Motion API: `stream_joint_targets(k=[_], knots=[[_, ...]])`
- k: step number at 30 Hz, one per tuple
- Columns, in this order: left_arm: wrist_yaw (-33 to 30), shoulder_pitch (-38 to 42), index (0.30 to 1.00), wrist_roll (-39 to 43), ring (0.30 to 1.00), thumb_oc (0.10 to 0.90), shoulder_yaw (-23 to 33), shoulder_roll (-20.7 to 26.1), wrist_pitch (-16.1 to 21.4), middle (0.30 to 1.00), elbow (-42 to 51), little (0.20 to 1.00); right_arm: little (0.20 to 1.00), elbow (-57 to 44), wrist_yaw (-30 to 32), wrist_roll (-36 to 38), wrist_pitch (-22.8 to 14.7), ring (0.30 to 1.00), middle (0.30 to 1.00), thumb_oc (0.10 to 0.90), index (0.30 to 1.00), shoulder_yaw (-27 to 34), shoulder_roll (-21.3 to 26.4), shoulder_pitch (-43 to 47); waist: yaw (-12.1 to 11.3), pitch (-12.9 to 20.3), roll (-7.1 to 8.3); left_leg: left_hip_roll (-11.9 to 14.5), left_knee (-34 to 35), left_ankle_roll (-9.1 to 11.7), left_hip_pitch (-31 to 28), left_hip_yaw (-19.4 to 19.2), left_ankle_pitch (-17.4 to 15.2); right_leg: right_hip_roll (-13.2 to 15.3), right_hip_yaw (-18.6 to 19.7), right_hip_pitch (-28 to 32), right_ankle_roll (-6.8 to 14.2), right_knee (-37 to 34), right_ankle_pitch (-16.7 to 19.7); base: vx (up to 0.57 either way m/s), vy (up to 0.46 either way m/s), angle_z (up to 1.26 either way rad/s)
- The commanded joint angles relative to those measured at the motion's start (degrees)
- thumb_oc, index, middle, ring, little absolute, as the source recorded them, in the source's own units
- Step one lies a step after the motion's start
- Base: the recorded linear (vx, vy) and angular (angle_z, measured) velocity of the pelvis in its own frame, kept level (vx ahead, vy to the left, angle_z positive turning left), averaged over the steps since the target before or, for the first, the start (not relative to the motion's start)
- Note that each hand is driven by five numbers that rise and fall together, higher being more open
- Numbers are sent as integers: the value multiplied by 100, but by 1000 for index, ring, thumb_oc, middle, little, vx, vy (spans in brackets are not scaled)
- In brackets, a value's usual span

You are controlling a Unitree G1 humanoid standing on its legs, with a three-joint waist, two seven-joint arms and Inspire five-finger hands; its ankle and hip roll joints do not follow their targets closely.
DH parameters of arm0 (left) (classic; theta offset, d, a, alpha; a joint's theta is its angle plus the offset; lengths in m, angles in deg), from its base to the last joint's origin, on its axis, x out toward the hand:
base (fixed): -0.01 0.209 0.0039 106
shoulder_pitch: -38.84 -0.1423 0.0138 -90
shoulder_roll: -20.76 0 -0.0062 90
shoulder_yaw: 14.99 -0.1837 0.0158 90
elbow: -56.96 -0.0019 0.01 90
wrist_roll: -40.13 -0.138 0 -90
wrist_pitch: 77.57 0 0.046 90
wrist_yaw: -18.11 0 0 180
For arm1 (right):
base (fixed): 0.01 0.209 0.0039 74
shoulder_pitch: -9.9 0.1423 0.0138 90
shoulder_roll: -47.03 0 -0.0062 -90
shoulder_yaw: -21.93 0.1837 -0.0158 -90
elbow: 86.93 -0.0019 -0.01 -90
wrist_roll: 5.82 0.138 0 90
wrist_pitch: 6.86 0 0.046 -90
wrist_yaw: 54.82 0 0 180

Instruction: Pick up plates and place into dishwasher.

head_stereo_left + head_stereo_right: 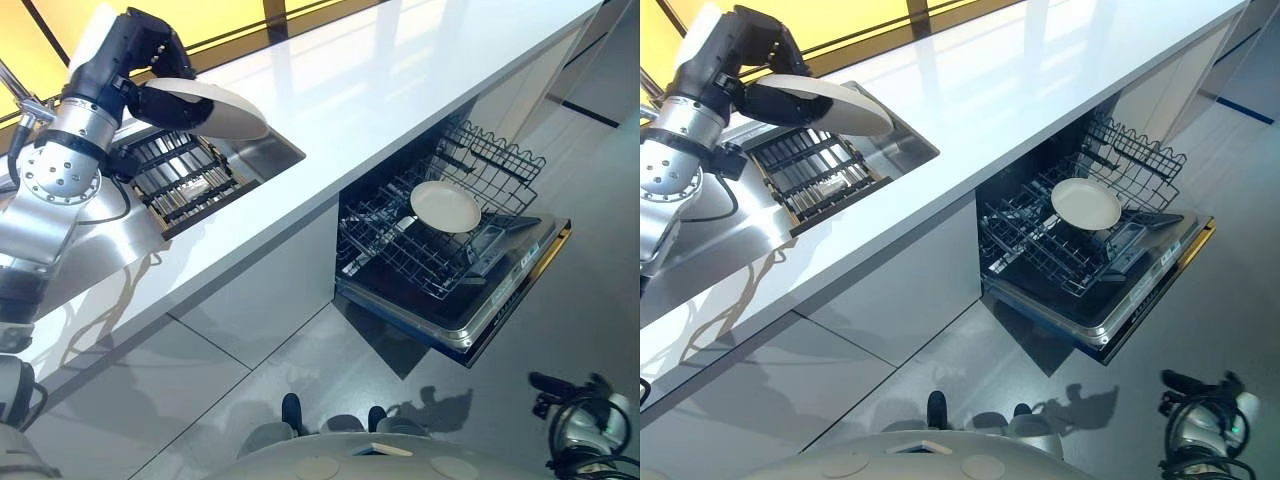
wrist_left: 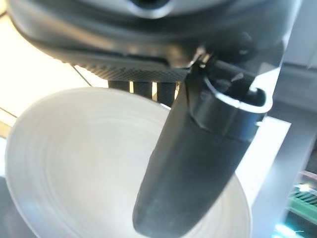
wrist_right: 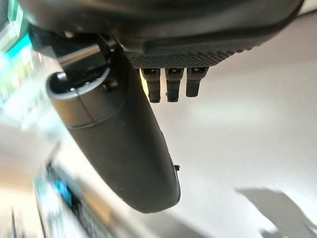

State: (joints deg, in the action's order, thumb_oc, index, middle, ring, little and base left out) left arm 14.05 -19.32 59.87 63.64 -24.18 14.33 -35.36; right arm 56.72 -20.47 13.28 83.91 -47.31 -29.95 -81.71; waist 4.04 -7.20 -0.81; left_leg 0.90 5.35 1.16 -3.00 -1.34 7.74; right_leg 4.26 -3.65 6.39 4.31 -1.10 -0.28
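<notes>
My left hand (image 1: 160, 98) is up over the sink and shut on a white plate (image 1: 218, 112), which it holds steeply tilted. In the left wrist view the thumb (image 2: 193, 163) lies across the plate's (image 2: 74, 163) upper face, with the fingers behind its rim. A second white plate (image 1: 445, 206) lies flat in the pulled-out lower rack (image 1: 390, 262) of the open dishwasher, far to the right of the left hand. Low at the right, near the floor, my right hand (image 1: 560, 388) hangs open and holds nothing; its thumb (image 3: 124, 148) and relaxed fingers (image 3: 168, 84) show in its own wrist view.
A black slatted dish rack (image 1: 185, 180) sits in the steel sink (image 1: 268, 150) under the held plate. The long white counter (image 1: 380, 90) runs between the sink and the dishwasher. The dishwasher door (image 1: 505, 305) is folded down over the grey tiled floor (image 1: 300, 350).
</notes>
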Motion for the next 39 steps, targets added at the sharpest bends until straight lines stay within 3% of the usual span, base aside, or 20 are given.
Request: stream_joint_targets(k=[1,3,4,7,8,13,16,20,25,34,39], knots=[[151,345,300,717,300,100,929,-299,680,300,543,200,900,-1464,1227,-460,-1214,900,900,800,900,214,904,418,-67,316,-73,-350,-95,-248,-560,-164,-1100,-446,71,-194,-38,300,-181,-26,-19,-6],[477,-49,300,918,300,100,1099,-629,594,300,1018,200,900,-3246,1362,-1094,-1059,900,900,800,900,167,922,556,-105,302,-63,-372,-110,-263,-514,-116,-1016,-427,41,-207,-37,282,-93,-79,-18,-6],[628,-197,300,1004,300,100,1132,-744,567,300,1151,200,900,-3880,1216,-1330,-1218,900,900,800,900,72,919,600,-112,306,-66,-383,-109,-272,-506,-96,-999,-419,34,-205,-29,274,-79,-46,-6,-4],[1050,-445,300,1187,300,100,1125,-1074,488,300,1348,200,900,-5194,167,-1784,-1693,900,900,800,900,-518,883,784,-137,353,-62,-395,-94,-280,-517,-79,-1019,-393,8,-173,-4,228,-111,-21,-1,1],[1095,-472,300,1233,300,100,1115,-1102,470,300,1359,200,900,-5315,-188,-1821,-1841,900,900,800,900,-623,886,815,-137,359,-60,-396,-93,-279,-516,-83,-1016,-389,1,-170,-1,218,-107,-55,-6,3],[1116,-995,300,1210,300,100,1036,-1659,570,300,1154,200,900,-6425,-2617,-1944,-1632,900,900,800,900,-1730,1265,1066,-199,471,15,-408,-85,-245,-476,-162,-977,-365,-42,-131,-19,35,-46,-30,-6,0],[1117,-1453,300,871,300,100,1040,-1948,706,300,1280,200,900,-6794,-3291,-2015,-1594,900,900,800,900,-1924,1248,1024,-241,478,41,-393,-72,-234,-472,-195,-953,-346,-94,-93,-21,-41,-3,-27,1,3],[1046,-1594,300,648,300,100,997,-2026,779,300,1359,200,900,-7099,-3706,-1976,-1484,900,900,800,900,-2139,1247,1096,-277,484,52,-395,-65,-225,-456,-206,-915,-330,-152,-72,-25,-72,28,-12,2,5],[758,-1316,300,352,300,100,827,-1930,763,300,1325,200,900,-7260,-3719,-1858,-1399,900,900,800,900,-2460,1262,1466,-314,510,60,-400,-65,-211,-431,-216,-884,-309,-214,-67,-24,-75,45,-2,-2,7],[524,-1254,300,243,300,100,809,-1946,685,300,1213,200,900,-7559,-4074,-1207,-1229,900,900,800,900,-2741,983,1585,-335,557,40,-415,-56,-207,-404,-199,-875,-312,-215,-67,-14,-111,57,2,0,1],[501,-1152,300,208,300,100,559,-2148,649,300,1185,200,900,-7381,-4264,-881,-1113,900,900,800,900,-3259,697,1782,-372,560,48,-416,-72,-205,-396,-201,-859,-311,-235,-51,-29,-125,61,0,0,0]])
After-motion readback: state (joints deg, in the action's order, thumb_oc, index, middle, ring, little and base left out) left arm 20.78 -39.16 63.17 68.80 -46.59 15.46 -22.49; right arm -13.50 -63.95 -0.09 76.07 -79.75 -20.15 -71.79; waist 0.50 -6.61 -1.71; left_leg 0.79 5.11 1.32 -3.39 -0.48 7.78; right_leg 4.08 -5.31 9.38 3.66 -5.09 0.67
